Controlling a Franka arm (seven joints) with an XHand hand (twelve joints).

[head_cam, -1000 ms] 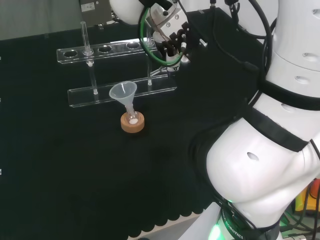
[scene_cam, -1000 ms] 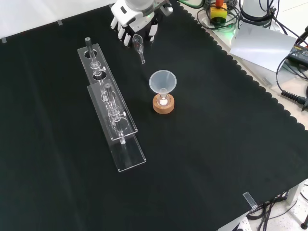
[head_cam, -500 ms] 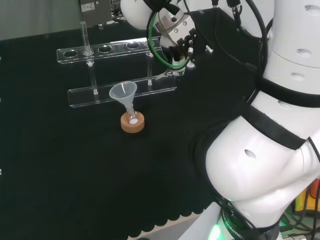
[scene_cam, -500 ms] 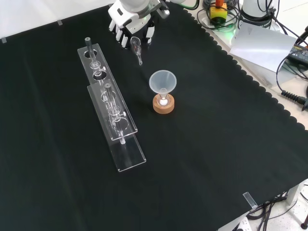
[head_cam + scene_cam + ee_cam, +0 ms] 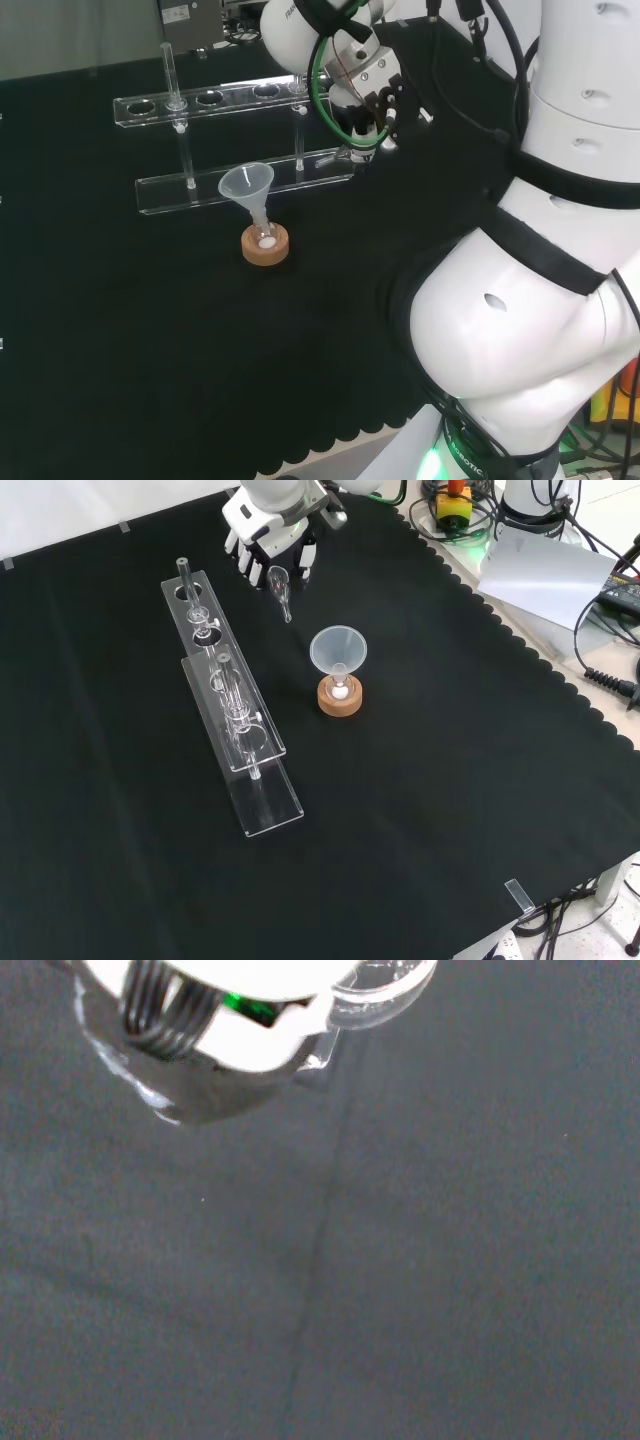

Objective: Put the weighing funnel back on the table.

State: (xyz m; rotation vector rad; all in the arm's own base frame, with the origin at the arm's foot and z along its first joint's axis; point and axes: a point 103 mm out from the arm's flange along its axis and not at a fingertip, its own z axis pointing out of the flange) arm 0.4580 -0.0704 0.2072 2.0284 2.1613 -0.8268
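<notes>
The hand [image 5: 268, 542] pinches the weighing funnel [image 5: 279, 584] beyond the big funnel [image 5: 338, 648], apparently mid-carry. Next it must lower the piece onto the cloth [image 5: 450, 780] and release.

Counted across the bench:

- one big translucent cone-shaped funnel [image 5: 338, 647]
- one small clear glass flask [image 5: 339, 684]
- one round cork ring [image 5: 340, 698]
- one long clear acrylic rack [image 5: 255, 800] built of two plates
- two thin clear glass tubes [image 5: 185, 575] standing plainly in the rack
- one small clear scoop-shaped weighing funnel [image 5: 279, 581]
- one black and white hand [image 5: 262, 525]
- one black cloth [image 5: 450, 780]
</notes>
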